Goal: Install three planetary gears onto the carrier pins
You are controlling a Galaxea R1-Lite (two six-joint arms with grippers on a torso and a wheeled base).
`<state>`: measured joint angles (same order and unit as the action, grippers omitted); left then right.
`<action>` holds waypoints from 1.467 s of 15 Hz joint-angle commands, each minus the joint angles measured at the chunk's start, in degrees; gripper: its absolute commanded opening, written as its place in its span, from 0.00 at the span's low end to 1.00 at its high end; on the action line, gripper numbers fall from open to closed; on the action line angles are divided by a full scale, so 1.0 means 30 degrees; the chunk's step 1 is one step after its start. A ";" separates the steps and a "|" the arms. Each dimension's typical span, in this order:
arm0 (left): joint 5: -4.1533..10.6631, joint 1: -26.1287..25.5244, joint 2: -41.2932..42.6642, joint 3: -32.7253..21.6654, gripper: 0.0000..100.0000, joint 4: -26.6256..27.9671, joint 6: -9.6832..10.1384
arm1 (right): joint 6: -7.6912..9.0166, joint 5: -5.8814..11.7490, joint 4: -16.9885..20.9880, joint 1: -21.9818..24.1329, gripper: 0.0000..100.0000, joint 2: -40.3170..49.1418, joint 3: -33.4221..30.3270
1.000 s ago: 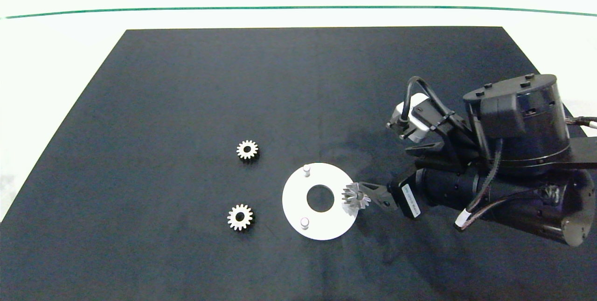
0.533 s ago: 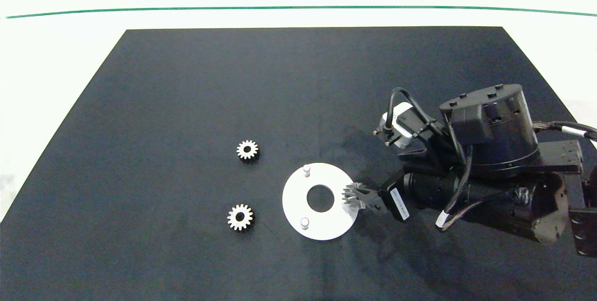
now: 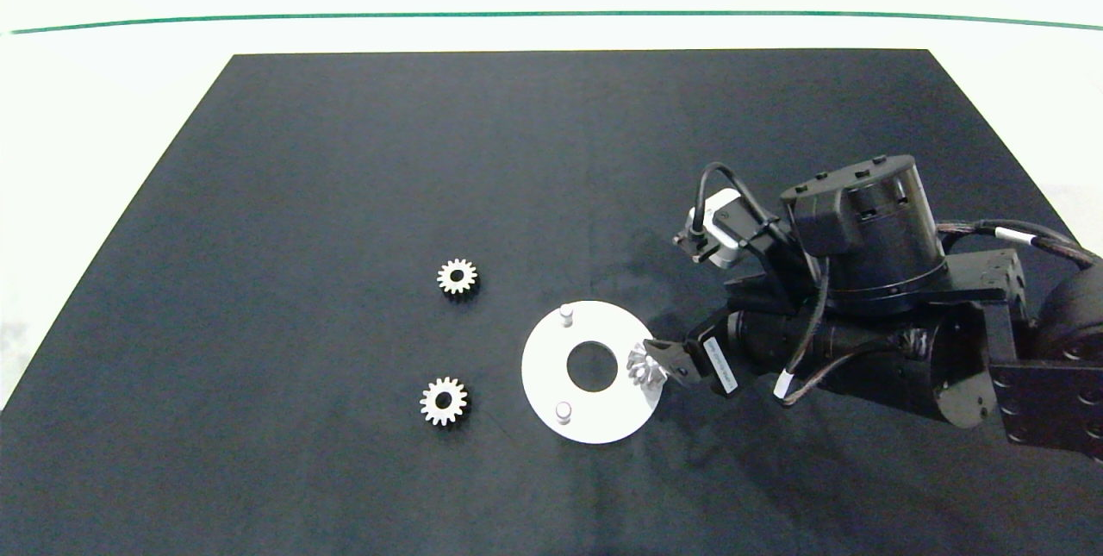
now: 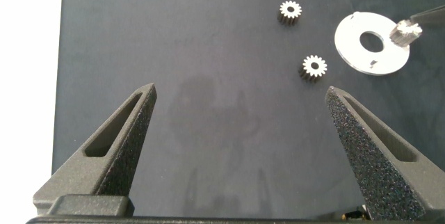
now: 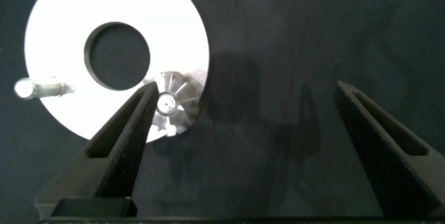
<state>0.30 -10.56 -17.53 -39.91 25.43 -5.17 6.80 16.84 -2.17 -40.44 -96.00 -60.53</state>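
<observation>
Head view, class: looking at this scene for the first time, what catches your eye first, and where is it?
The white disc stands out on the dark mat, with two bare pins showing, one on its far side and one on its near side. At its right edge the right gripper, fingers open, is beside a gear sitting on the third pin. Two more gears lie loose left of the disc, one farther, one nearer.

Nothing is showing readable text. A small white label [image 3: 719,366] is sitting on the right gripper [image 3: 657,364] body just behind its fingers, but its print is too small to make out.
</observation>
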 commanded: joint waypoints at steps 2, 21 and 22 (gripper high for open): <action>0.0016 0.0003 -0.0075 0.0003 1.00 0.0049 -0.0006 | 0.0018 0.0043 -0.0009 0.0119 1.00 0.0242 -0.0332; -0.0219 -0.6501 -1.1705 0.7825 1.00 -1.2754 -0.3990 | 0.0750 0.1625 1.0479 0.9377 1.00 2.7489 0.4795; -0.0219 -0.6559 -1.2907 0.7884 1.00 -1.3633 -0.4019 | 0.0750 0.1566 1.0831 0.9670 1.00 2.7899 0.4824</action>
<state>-0.41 -27.33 -46.08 -17.08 -11.65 -16.68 8.90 21.55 29.46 -13.47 -17.83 -46.25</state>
